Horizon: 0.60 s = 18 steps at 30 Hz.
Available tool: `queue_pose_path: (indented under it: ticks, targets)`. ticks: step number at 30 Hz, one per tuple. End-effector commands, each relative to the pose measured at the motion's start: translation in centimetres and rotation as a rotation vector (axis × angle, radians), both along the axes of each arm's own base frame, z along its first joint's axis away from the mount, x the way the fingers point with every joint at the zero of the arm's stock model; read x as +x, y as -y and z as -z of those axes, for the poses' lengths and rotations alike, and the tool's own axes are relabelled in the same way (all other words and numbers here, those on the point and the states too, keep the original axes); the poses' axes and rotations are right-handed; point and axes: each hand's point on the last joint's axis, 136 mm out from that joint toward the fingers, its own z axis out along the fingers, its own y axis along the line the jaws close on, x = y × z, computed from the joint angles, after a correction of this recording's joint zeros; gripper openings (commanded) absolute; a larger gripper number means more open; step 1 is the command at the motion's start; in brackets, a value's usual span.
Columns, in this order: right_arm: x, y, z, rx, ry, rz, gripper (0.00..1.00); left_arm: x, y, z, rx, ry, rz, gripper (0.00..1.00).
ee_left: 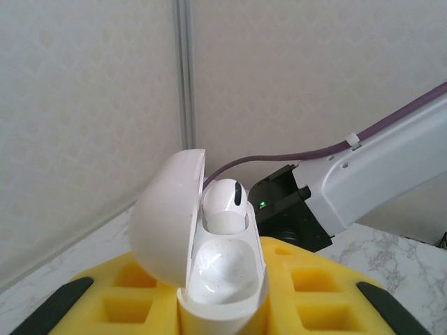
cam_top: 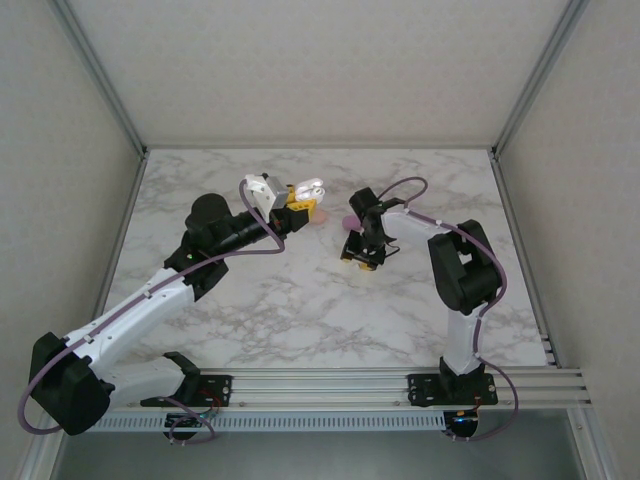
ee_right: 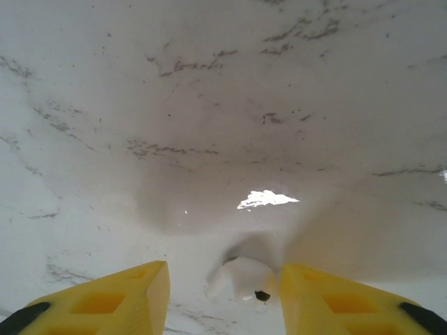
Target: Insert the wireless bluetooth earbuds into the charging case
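My left gripper [ee_left: 223,296] is shut on a white charging case [ee_left: 209,279], held above the table with its lid [ee_left: 164,223] swung open. One white earbud [ee_left: 225,195] sits in the far socket, and the near socket [ee_left: 227,269] is bare. In the top view this left gripper [cam_top: 297,197] and the case [cam_top: 311,189] are at the table's back middle. My right gripper [cam_top: 362,258] points down at the marble. Its yellow fingers [ee_right: 126,296] stand open around a second white earbud [ee_right: 251,276], which lies on the table close to the right-hand finger.
A small pink rounded thing [cam_top: 320,214] and a purple one [cam_top: 349,222] lie on the marble table [cam_top: 250,300] between the two grippers, too small to identify. The right arm's body [ee_left: 363,181] hangs to the right of the held case. Cage walls enclose the table.
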Motion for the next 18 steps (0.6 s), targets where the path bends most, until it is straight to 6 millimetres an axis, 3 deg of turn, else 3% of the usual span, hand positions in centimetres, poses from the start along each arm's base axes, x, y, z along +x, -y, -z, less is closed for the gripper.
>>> queue_pose_path:
  ticks: [1,8,12,18]
  targets:
    - [0.1,0.2,-0.8,-0.063,0.024,-0.053,0.46,-0.1,-0.3,-0.4,-0.006,0.022,-0.009,0.2]
    - [-0.3,1.2,-1.2,-0.132,0.022,-0.056,0.46,-0.1,-0.3,-0.5,-0.006,0.024,-0.011,0.2]
    - [-0.8,0.6,-1.3,-0.085,0.017,-0.037,0.48,0.0,-0.3,-0.4,-0.004,0.021,-0.01,0.19]
    - [-0.9,1.0,-0.4,-0.119,0.018,-0.047,0.48,-0.1,-0.3,-0.5,-0.006,0.022,-0.007,0.2]
